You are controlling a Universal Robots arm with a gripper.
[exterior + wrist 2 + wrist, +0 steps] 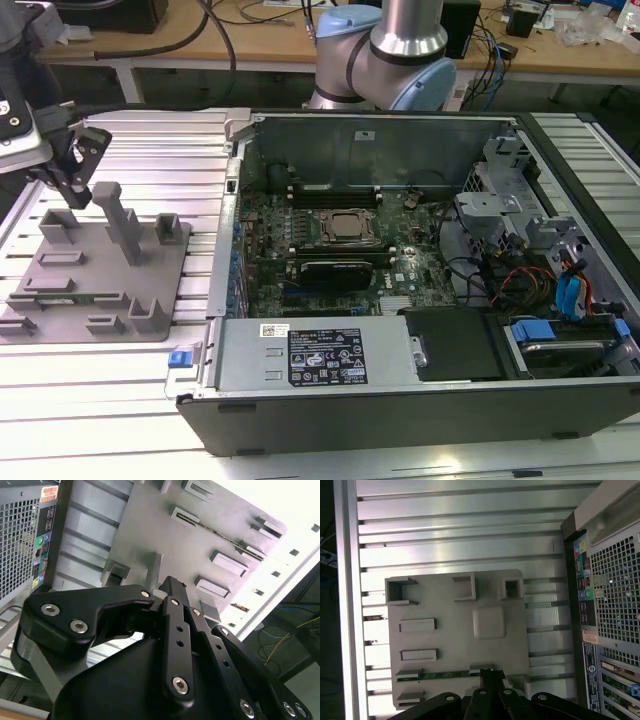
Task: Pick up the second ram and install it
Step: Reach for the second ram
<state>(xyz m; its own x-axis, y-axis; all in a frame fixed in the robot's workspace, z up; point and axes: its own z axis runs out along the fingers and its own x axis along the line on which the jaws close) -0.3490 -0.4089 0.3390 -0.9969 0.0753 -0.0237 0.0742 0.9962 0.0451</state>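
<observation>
Lying near the hand [492, 675]: second ram [440, 674].

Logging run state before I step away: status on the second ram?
Gripper over gray fixture. Second ram in its fixture slot, not lifted, gripper near one end. Nothing lying across it.

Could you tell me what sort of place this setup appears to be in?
Most likely a robotics lab bench for computer assembly: a robot arm stands behind an open desktop computer case on a slotted aluminium table, with a grey parts fixture beside it and cable-strewn wooden benches behind.
</observation>
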